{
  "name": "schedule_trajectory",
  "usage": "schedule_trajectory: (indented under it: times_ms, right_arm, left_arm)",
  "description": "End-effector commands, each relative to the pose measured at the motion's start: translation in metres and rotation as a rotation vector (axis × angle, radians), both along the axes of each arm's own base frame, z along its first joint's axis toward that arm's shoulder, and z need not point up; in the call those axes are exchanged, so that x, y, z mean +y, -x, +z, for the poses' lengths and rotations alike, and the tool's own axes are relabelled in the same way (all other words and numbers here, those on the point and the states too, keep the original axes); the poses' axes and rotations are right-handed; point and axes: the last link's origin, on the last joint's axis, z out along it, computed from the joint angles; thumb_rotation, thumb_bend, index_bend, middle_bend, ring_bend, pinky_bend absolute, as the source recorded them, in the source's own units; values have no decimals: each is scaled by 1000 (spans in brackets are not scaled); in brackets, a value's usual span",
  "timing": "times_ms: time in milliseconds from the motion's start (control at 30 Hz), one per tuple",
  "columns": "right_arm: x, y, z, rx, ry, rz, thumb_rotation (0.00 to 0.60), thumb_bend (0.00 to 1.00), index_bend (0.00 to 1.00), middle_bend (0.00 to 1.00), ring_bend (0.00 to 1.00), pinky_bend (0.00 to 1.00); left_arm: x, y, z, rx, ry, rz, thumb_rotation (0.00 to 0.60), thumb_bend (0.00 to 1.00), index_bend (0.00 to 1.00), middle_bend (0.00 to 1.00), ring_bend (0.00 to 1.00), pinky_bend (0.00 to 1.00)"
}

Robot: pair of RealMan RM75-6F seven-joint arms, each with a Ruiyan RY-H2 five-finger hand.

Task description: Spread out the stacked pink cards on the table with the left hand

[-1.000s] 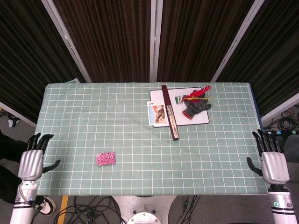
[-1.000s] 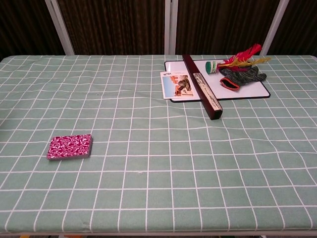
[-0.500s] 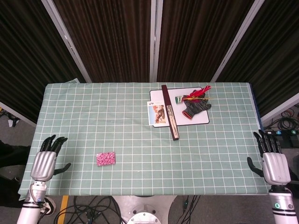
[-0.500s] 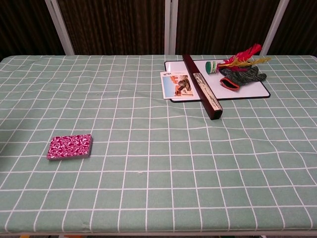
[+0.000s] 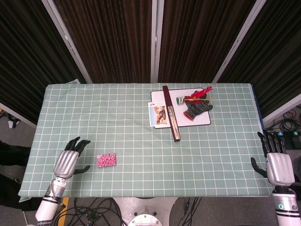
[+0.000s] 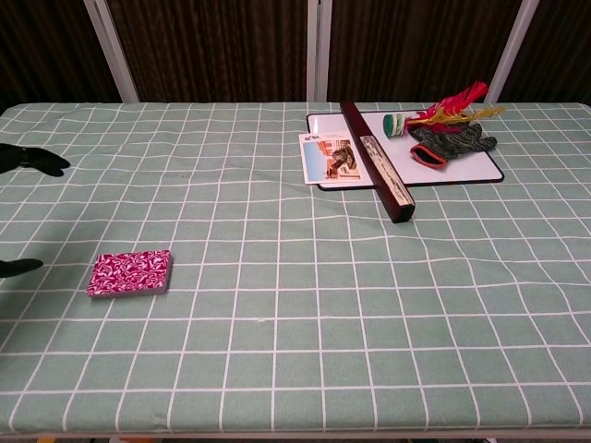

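Left hand (image 5: pixel 68 162) over the table's (image 5: pixel 117 113) near-left part, just left of the stacked pink cards (image 5: pixel 106 160), apart from them, fingers spread and holding nothing; only dark fingertips (image 6: pixel 37 161) visible at the left edge in the chest view. Cards in one tidy pile on the green checked cloth, near the front edge, nothing between them and the hand. Well to the right of the cards and farther back: a printed picture card (image 5: pixel 160 115) lying partly on a white board (image 5: pixel 205 118), then a long dark wooden bar (image 5: pixel 171 113) laid across the board's left side, then a small green-and-white roll (image 5: pixel 180 100), red and yellow feathers (image 5: pixel 200 94), and a dark knit glove (image 5: pixel 196 108) on the board. Farthest right from the cards, beyond the table's right edge: right hand (image 5: pixel 274 162), fingers extended and apart, empty.
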Motion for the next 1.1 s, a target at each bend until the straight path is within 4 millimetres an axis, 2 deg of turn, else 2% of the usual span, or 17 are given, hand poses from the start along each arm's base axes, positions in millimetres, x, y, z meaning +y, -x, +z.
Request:
schedule_trajectory:
  times_ms: [33, 267, 567, 1100]
  right_arm:
    - [-1, -1, 2, 0, 4, 1, 600, 289, 0, 0, 0, 0]
    - [-1, 0, 4, -15, 11, -18, 600, 290, 0, 0, 0, 0]
    - [-2, 0, 1, -14, -3, -28, 600, 290, 0, 0, 0, 0]
    - [-4, 1, -2, -11, -14, -48, 600, 290, 0, 0, 0, 0]
  left_arm:
    - [6, -3, -10, 5, 21, -9, 600, 161, 144, 181, 56, 113]
    - [12, -4, -26, 20, 77, -15, 600, 161, 144, 188, 57, 113]
    - [12, -11, -35, -45, 122, -1, 600, 164, 144, 199, 56, 112]
    - [14, -17, -61, -24, 186, -17, 600, 163, 144, 224, 57, 112]
